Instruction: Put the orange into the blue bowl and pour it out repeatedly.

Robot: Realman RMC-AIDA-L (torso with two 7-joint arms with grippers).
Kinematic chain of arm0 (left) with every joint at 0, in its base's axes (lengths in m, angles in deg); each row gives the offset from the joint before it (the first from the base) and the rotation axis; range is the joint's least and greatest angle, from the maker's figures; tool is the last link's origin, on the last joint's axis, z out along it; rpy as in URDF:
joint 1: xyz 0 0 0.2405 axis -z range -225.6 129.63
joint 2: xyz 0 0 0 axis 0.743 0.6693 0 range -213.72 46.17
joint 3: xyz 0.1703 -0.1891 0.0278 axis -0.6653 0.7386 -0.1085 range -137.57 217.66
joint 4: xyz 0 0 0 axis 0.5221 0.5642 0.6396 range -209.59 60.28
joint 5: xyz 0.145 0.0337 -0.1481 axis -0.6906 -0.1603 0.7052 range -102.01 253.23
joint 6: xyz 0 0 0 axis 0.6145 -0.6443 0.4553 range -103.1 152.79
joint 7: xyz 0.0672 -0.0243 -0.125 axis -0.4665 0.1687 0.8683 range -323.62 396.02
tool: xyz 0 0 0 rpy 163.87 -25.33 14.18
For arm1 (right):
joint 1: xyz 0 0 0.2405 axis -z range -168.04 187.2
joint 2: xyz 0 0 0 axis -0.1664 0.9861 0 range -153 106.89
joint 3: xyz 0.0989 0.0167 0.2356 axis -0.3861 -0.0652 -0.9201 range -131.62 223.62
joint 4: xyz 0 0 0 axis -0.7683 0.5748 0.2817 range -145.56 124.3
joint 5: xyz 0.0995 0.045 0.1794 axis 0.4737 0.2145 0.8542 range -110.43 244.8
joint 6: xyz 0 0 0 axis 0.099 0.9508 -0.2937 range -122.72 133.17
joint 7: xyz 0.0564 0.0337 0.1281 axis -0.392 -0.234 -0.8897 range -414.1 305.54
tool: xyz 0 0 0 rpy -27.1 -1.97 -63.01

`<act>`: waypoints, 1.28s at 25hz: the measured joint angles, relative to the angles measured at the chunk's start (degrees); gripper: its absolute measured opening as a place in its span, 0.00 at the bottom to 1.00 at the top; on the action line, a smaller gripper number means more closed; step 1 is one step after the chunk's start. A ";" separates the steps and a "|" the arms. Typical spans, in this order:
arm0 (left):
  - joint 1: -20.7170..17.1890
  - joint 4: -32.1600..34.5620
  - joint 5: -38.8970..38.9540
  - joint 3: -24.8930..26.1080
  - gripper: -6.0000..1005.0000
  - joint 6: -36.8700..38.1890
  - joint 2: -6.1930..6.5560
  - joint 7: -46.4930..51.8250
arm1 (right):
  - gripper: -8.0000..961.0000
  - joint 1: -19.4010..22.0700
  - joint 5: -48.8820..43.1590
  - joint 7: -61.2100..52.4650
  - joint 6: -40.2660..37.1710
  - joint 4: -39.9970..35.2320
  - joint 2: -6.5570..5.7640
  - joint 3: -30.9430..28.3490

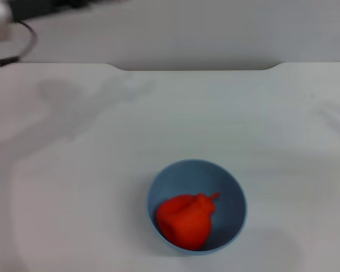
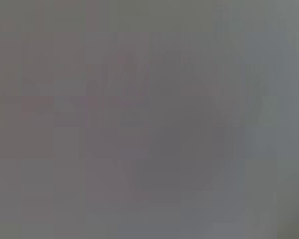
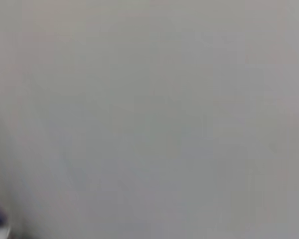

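Observation:
The blue bowl (image 1: 238,192) stands upright on the white table, near its front edge and a little right of the middle in the head view. The orange (image 1: 186,220) lies inside the bowl against its near left wall, its small stem pointing to the right. No gripper fingers show in the head view. The left wrist view and the right wrist view show only plain grey surface, with no fingers and no task object.
The white table (image 1: 102,170) spans the head view, with its far edge (image 1: 192,69) at the back. A dark cable loop and a grey part of the left arm show above the far left corner.

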 joint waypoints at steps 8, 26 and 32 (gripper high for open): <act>-7.95 -17.03 26.72 17.55 0.79 9.76 0.40 -23.87 | 0.40 0.29 20.76 2.40 0.31 26.61 -1.69 -13.38; -11.68 -44.17 52.50 16.57 0.79 10.84 -1.24 -102.56 | 0.40 -0.33 22.98 73.56 6.22 44.07 0.70 -22.43; -8.80 -54.25 56.60 15.31 0.79 12.59 -1.34 -121.91 | 0.40 -1.18 24.58 85.97 3.60 52.82 0.71 -22.27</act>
